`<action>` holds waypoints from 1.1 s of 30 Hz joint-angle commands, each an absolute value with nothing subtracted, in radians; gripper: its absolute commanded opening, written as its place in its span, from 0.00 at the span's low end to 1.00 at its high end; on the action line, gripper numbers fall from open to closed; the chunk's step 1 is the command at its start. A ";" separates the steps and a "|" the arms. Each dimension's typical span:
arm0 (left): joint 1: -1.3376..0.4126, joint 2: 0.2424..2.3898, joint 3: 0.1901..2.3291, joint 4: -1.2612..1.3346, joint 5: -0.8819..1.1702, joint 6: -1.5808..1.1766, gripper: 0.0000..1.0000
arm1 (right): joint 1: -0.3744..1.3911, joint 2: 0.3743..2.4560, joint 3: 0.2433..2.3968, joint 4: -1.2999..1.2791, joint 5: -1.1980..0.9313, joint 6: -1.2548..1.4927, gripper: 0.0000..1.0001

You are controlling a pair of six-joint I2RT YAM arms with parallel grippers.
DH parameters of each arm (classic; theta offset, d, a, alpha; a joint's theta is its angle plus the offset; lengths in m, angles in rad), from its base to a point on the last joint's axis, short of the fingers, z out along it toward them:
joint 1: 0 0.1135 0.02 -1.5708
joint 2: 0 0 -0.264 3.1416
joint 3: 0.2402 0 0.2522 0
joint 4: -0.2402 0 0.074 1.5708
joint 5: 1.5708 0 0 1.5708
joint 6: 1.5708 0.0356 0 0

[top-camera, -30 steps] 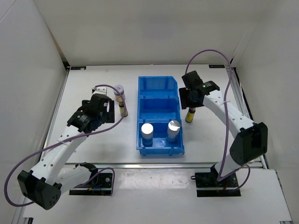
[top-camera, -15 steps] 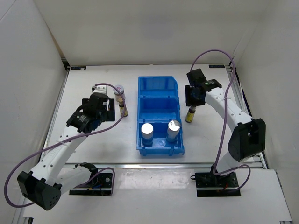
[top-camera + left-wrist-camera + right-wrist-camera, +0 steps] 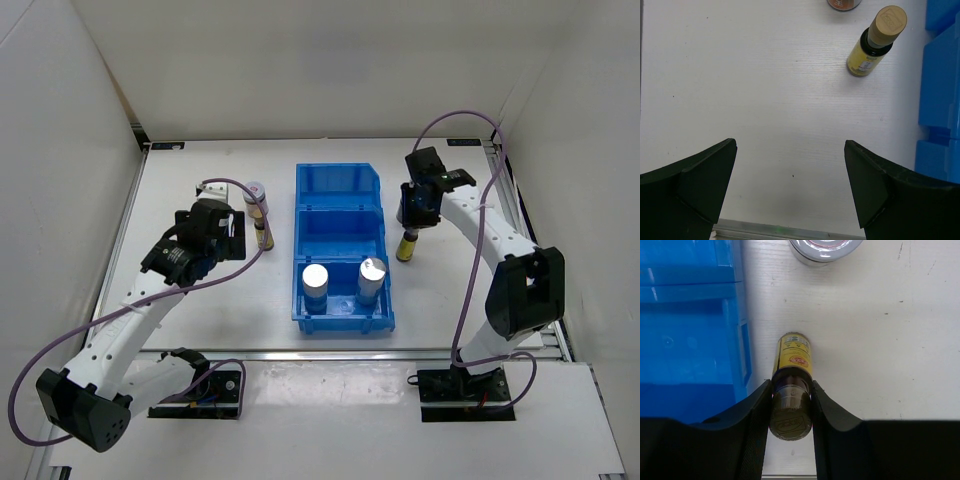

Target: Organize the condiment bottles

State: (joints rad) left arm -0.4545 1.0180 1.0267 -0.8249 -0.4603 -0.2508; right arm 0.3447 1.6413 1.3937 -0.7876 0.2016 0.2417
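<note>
The right-hand brown bottle [image 3: 792, 357] stands on the tabletop [image 3: 200, 170] just beside the right wall of the blue bin [image 3: 338, 190]. The right end effector [image 3: 791, 385] has its fingers [image 3: 752, 440] pressed against both sides of the cap, so it holds the bottle very high up. A grip that high on a slim bottle could let it swing or slip during a lift, and its foot could catch the bin wall, which is very close. The right jar [image 3: 825, 247] sits near and could be nudged.

The left end effector [image 3: 790, 145] hangs wide open and empty, with the left-hand brown bottle [image 3: 875, 42] and the left jar [image 3: 844, 4] ahead of it. Two silver-topped cylinders [image 3: 315, 278] stand in the bin's near compartment.

Both jars are cut off in the wrist views, and the arm hides the right jar from above. The gripped bottle has not yet left the tabletop.
</note>
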 commanded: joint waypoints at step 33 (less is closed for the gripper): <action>-0.451 0.994 1.025 -0.802 -0.460 -0.235 0.99 | 0.598 1.752 1.706 -0.822 0.195 0.213 0.00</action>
